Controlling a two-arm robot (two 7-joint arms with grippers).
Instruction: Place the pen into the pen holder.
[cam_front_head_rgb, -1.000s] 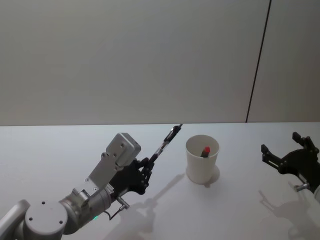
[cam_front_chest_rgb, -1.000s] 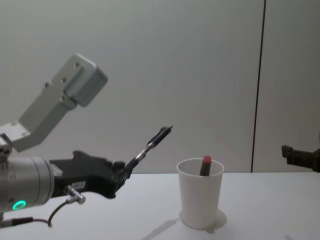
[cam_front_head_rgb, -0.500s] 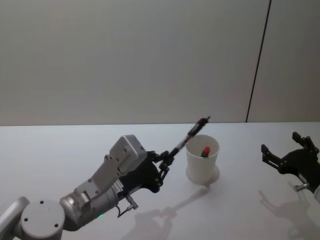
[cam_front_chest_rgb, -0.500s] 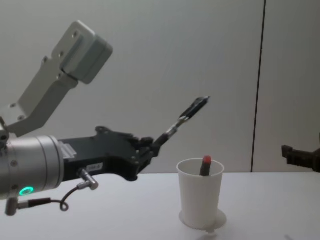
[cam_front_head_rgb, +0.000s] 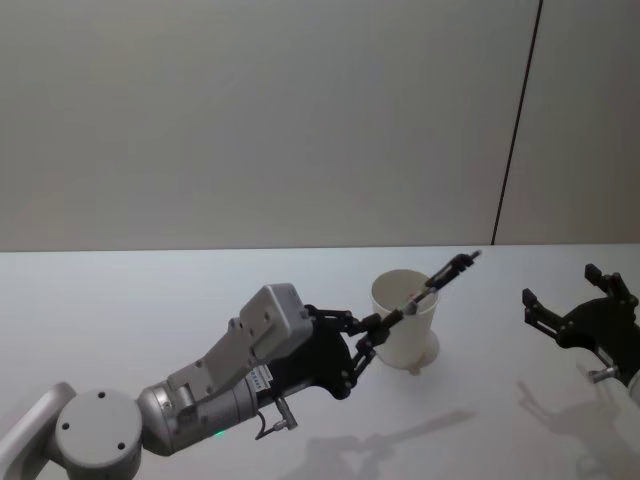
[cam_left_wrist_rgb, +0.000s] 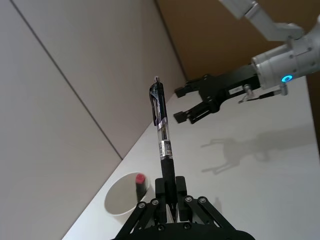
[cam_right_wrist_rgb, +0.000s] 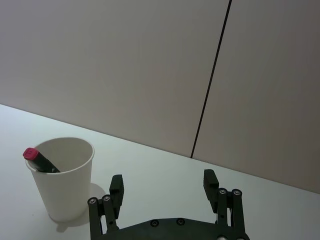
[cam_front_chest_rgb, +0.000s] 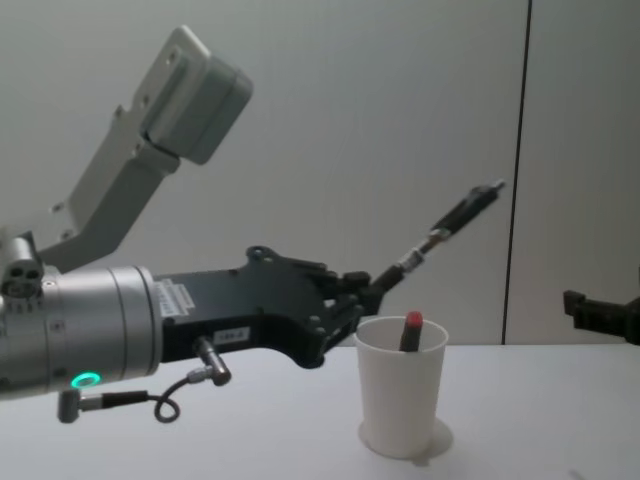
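Left gripper (cam_front_head_rgb: 365, 335) raised above the table (cam_front_head_rgb: 120, 300), just to the left of the pen holder (cam_front_head_rgb: 410, 340), its fingers pinched tight on the lower end of the pen (cam_front_head_rgb: 430, 285). The pen is tilted, with its clip end pointing up and toward the robot's right. In the chest view the pen (cam_front_chest_rgb: 440, 232) is in the air, slanting over the mouth of the white paper cup (cam_front_chest_rgb: 400, 400) and clear of its rim, while the left gripper (cam_front_chest_rgb: 365, 290) is level with a point slightly above that rim. The left wrist view shows the barrel (cam_left_wrist_rgb: 161, 130) rising straight out of the closed fingertips (cam_left_wrist_rgb: 170, 192), with the cup (cam_left_wrist_rgb: 122, 200) standing upright on the table beyond. A red-capped item (cam_front_chest_rgb: 411, 322) leans inside the cup. Right gripper (cam_front_head_rgb: 559, 284) low over the table, well to the right of the cup, its fingers spread wide and holding nothing (cam_right_wrist_rgb: 163, 182)
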